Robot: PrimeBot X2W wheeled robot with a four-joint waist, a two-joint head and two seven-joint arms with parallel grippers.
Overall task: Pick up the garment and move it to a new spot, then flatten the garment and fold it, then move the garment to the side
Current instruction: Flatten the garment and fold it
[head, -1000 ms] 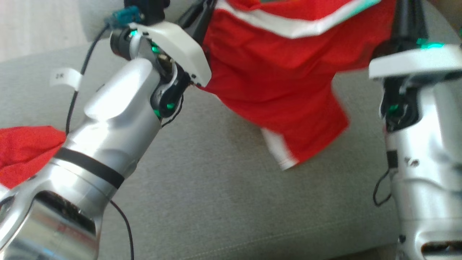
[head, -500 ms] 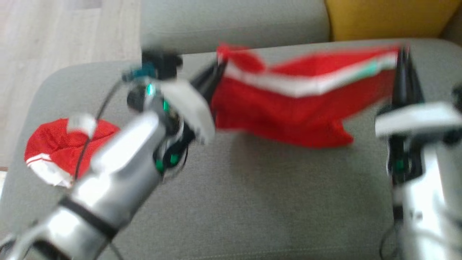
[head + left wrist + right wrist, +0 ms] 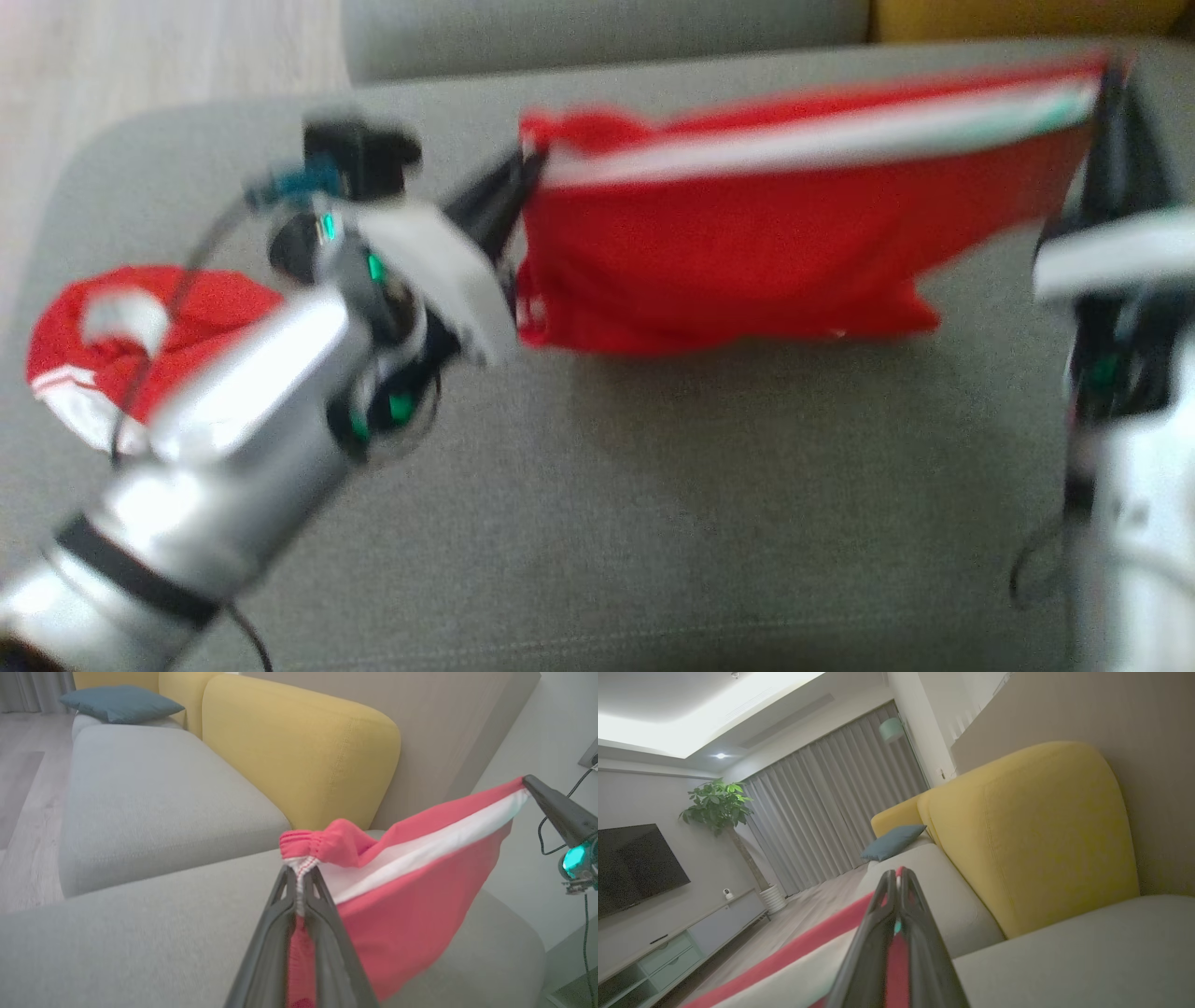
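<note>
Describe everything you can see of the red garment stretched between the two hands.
The red garment looks like soft, thin knit fabric, with a broad white band near its upper edge, a touch of green near one end, and a gathered elastic hem at the other. It is pulled taut, the body hanging in loose folds. The left hand pinches the gathered corner and the right hand the opposite corner. It hangs over the grey sofa seat; whether its lower edge touches is unclear.
</note>
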